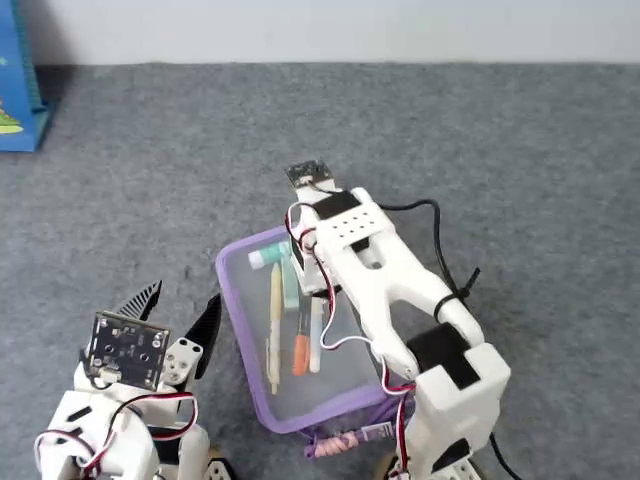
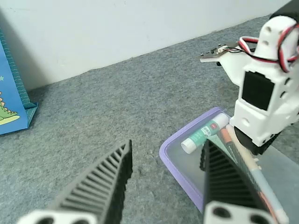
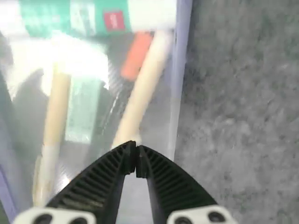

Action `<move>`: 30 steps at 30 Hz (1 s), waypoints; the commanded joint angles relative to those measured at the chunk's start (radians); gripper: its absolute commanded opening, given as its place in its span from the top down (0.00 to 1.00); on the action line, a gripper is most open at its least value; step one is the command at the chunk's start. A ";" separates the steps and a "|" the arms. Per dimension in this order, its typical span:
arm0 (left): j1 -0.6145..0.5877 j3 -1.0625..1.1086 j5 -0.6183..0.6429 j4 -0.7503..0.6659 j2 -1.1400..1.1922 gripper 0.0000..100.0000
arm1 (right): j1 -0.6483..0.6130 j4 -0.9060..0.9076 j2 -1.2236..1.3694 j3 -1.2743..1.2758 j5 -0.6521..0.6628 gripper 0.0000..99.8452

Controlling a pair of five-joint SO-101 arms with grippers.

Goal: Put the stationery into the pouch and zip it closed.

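Note:
A clear pouch with a purple rim (image 1: 232, 300) lies flat on the grey carpet. Inside it are a green and white glue stick (image 1: 268, 257), a pale wooden pencil (image 1: 274, 330), an orange-tipped pen (image 1: 300, 345) and a white pen (image 1: 316, 340). My right arm (image 1: 370, 260) hangs over the pouch's far end. The right gripper (image 3: 135, 161) is shut, with nothing seen between its tips, just above the clear film by the purple rim (image 3: 180, 70) and near the glue stick (image 3: 93, 16). My left gripper (image 1: 185, 295) stands open beside the pouch's left edge (image 2: 177, 163), holding nothing.
A blue box with a dinosaur picture (image 1: 18, 90) stands at the far left by the white wall. A pink zip cord (image 1: 335, 443) lies at the pouch's near end, under the right arm's base. Open carpet stretches behind and to the right.

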 commanded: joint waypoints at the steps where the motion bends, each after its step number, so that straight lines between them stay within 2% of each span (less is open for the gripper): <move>1: -0.008 -0.004 0.011 -0.008 0.002 0.78 | 0.004 0.002 -0.012 -0.058 -0.011 0.99; 8: -0.008 -0.002 0.009 -0.008 0.002 0.78 | 0.024 0.308 -0.093 -0.071 -0.011 0.99; 17: -0.002 0.018 0.006 -0.015 0.025 0.78 | 0.125 0.358 -0.444 -0.071 -0.014 0.99; 20: 0.002 -0.001 -0.005 -0.025 0.144 0.78 | 0.150 0.377 -0.547 -0.069 -0.020 0.99; 27: 0.003 -0.166 -0.046 -0.066 0.629 0.78 | 0.199 0.473 -0.633 -0.069 -0.020 0.99; 30: 0.066 -0.243 -0.091 -0.057 0.781 0.78 | 0.254 0.481 -0.639 -0.069 -0.017 0.99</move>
